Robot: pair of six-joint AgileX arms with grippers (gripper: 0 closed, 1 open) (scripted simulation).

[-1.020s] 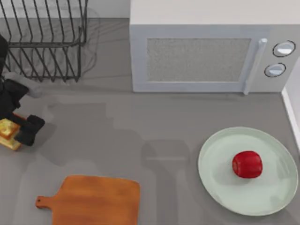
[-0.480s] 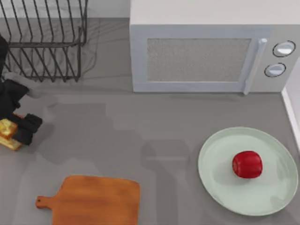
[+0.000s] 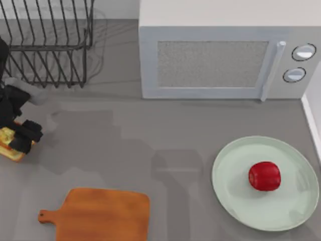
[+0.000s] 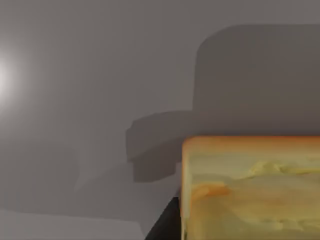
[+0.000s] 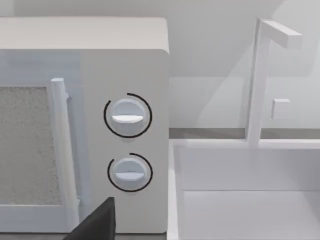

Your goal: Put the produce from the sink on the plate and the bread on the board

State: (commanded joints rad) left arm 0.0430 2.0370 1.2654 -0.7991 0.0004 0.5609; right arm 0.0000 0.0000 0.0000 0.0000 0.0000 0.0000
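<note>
At the worktop's far left, the left hand [image 3: 20,136] pinches the bread [image 3: 9,143], with the board [image 3: 103,215] lying nearer and rightward.

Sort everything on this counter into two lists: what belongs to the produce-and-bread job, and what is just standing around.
Belongs to the job:
- red produce, already on the mint-green plate
- bread, at the table's left edge
- left pincer, at the bread
- wooden cutting board
- sink

Just standing around:
- microwave
- wire dish rack
- faucet
</note>
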